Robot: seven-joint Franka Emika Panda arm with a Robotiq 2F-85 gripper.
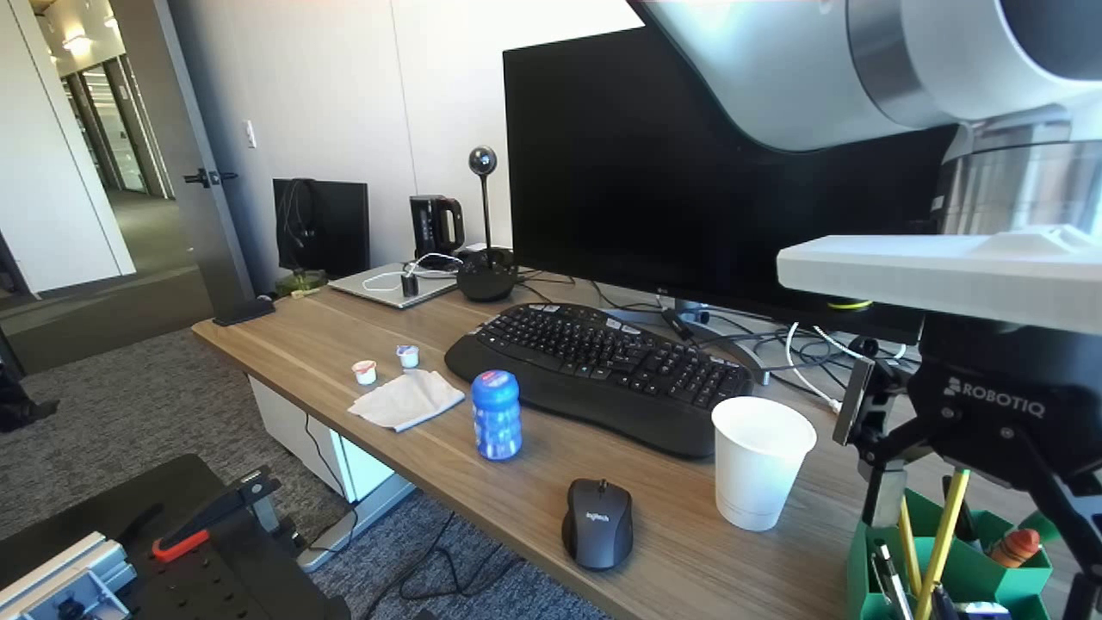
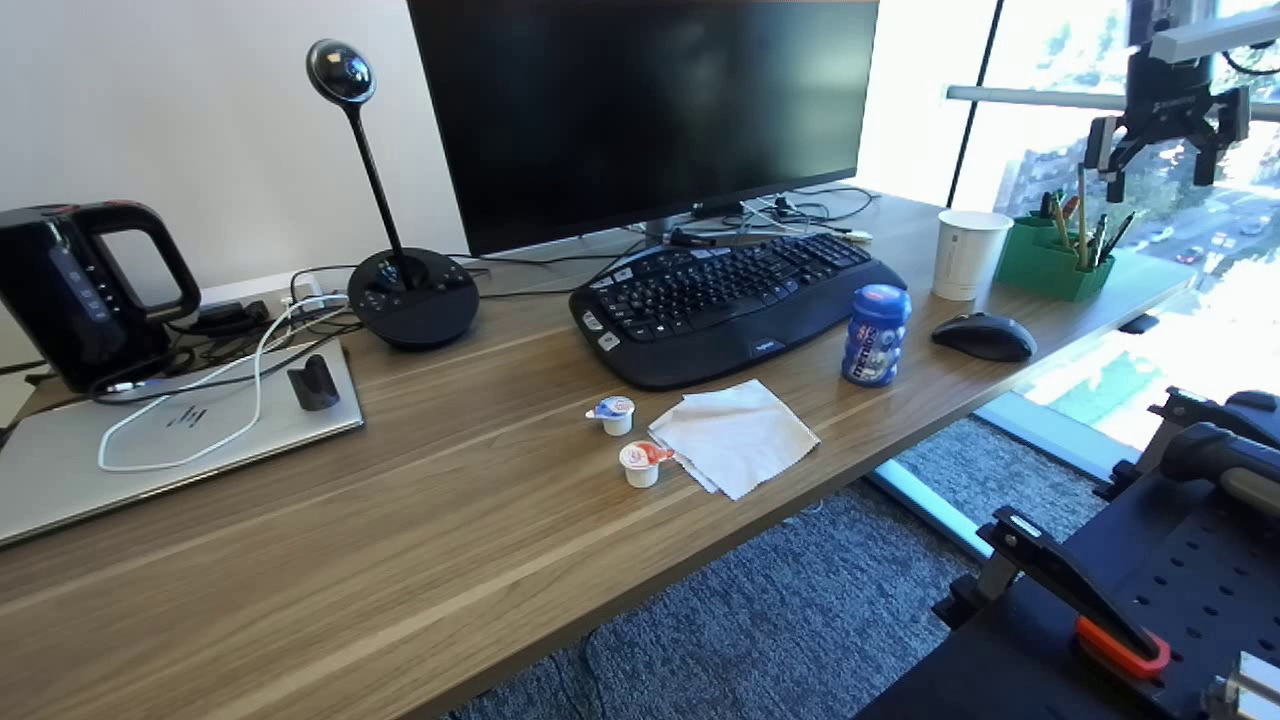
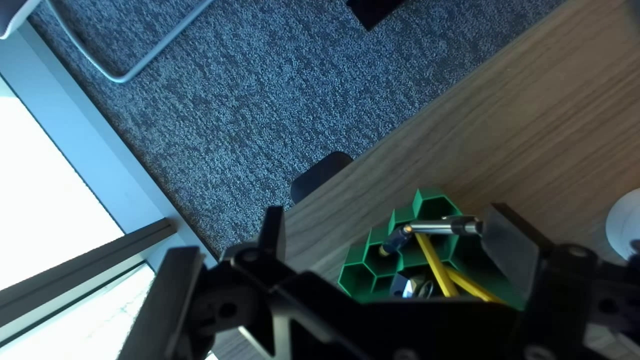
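My gripper (image 3: pixel 386 235) stands open above the desk's end, with its fingers wide apart and nothing held. Below it is a green holder (image 2: pixel 1040 268) made of hexagonal cells, seen in all views. Yellow pencils (image 3: pixel 436 265), a silver pen (image 3: pixel 440 227) and a dark blue pen (image 3: pixel 397 240) stick up from it at a slant. In the wrist view the silver pen's end lies close to one finger; whether they touch I cannot tell. An orange-tipped item (image 1: pixel 1016 546) sits in another cell. Beside the holder, a white paper cup (image 1: pixel 759 465) stands upright.
A black mouse (image 1: pixel 598 523), blue mentos bottle (image 2: pixel 876 335), white cloth (image 2: pixel 735 437) and two creamer cups (image 2: pixel 640 463) lie along the desk's front. Behind them are a keyboard (image 2: pixel 730 310) and large monitor (image 1: pixel 603 172). A camera stand (image 2: pixel 415 300), laptop and kettle (image 2: pixel 80 290) occupy the far end.
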